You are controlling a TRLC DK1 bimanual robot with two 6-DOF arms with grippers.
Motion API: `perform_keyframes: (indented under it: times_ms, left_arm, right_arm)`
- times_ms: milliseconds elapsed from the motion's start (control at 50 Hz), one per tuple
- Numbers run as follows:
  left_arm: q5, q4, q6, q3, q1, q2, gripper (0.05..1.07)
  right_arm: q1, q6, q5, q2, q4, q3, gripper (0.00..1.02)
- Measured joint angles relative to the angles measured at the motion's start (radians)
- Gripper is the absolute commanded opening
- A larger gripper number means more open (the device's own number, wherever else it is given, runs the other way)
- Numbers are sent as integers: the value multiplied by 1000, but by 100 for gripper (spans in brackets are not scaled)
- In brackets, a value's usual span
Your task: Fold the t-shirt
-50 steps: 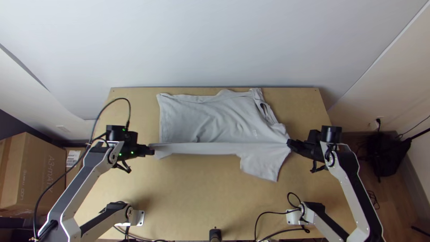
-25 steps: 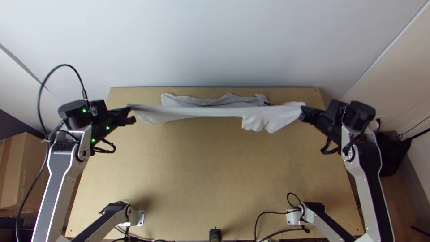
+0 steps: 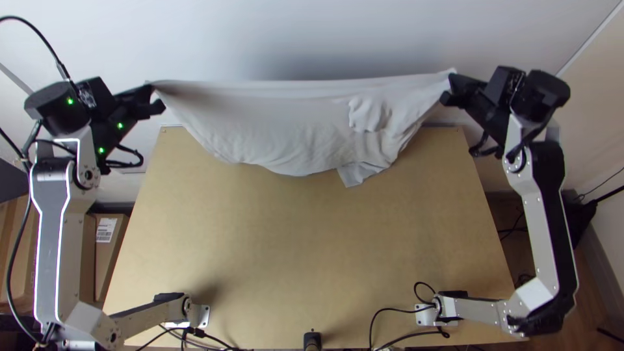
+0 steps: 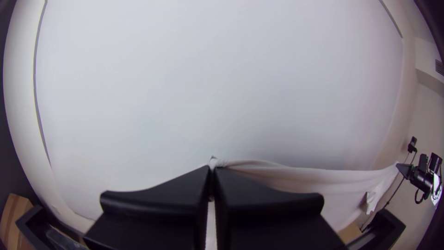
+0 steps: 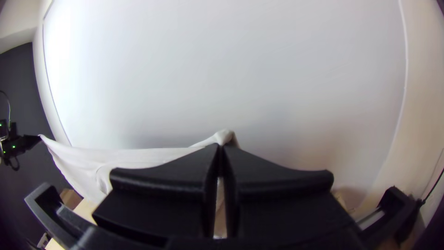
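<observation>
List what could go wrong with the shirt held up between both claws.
The shirt is pulled taut, with just its ends pinched in the left claw and right claw, so a corner might slip out.

The loose flap at its lower edge could tuck under and crease when it lands on the table.

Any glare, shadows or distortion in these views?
Top view: soft shadow on the wall behind the t-shirt, another on the table beside the left arm's base; left wrist view: wall seam bows, corners dark; right wrist view: bright patch on the wall, edges bent.
</observation>
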Motion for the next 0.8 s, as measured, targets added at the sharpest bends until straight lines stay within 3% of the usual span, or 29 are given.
perform_keyframes:
  times_ms: [180,360,800]
  left_arm:
    - [-22,3,0,155,5,103,7]
    - [-48,4,-12,241,9,83,7]
    - [-80,16,-23,231,19,-344,7]
  right_arm:
    - [42,-11,49,130,-1,194,2]
    - [74,-15,68,104,-2,277,2]
    - [176,33,70,-462,-55,141,2]
